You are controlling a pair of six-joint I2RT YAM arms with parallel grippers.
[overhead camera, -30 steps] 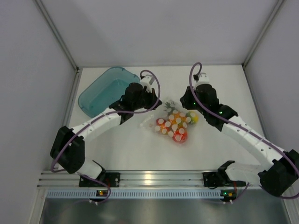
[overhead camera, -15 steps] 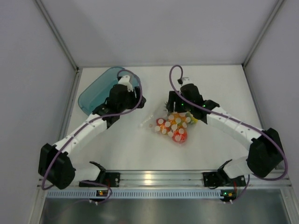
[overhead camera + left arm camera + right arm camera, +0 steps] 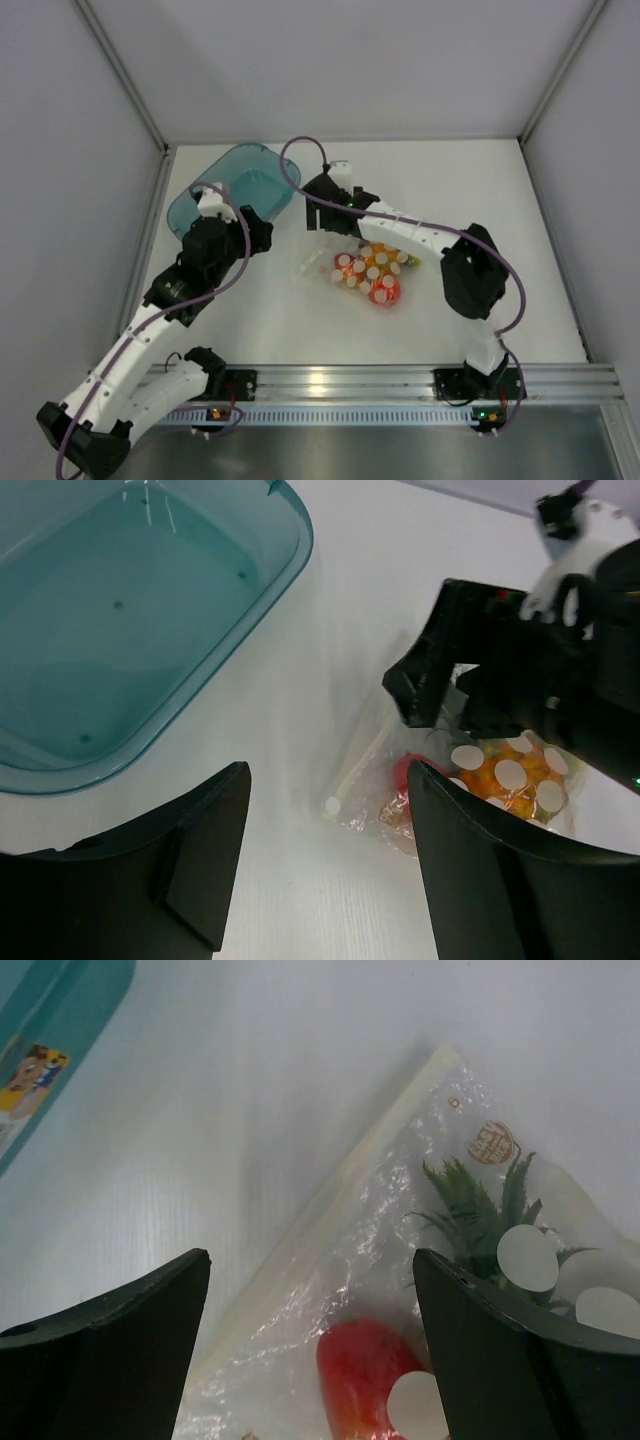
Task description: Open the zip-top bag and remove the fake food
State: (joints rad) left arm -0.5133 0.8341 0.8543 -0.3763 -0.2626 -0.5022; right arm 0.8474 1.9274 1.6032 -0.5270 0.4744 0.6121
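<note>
Bag [image 3: 325, 262]: laid flat under the right pincer [image 3: 312, 1260], with the zip strip seen between its fingers.
Fruits [image 3: 372, 275]: kept inside the bag.
Tray [image 3: 130, 630]: seen ahead-left of the left pincer [image 3: 325, 780].
Pincers: both spread wide, nothing gripped.

The zip-top bag [image 3: 400, 1210] is a clear plastic film, crinkled and glossy, with a smoother, milky zip strip [image 3: 330, 1205]. Inside, the fake food [image 3: 355, 1365] looks like shiny hard plastic. The teal tray [image 3: 120, 630] is translucent, smooth plastic. We see the table [image 3: 200, 1110] as white and matt, with a fine grain. The fingers [image 3: 200, 865] of the left gripper [image 3: 325, 810] and of the right gripper [image 3: 310, 1260] are black matt plastic. The rail [image 3: 330, 382] at the bottom of the top view is brushed metal.
</note>
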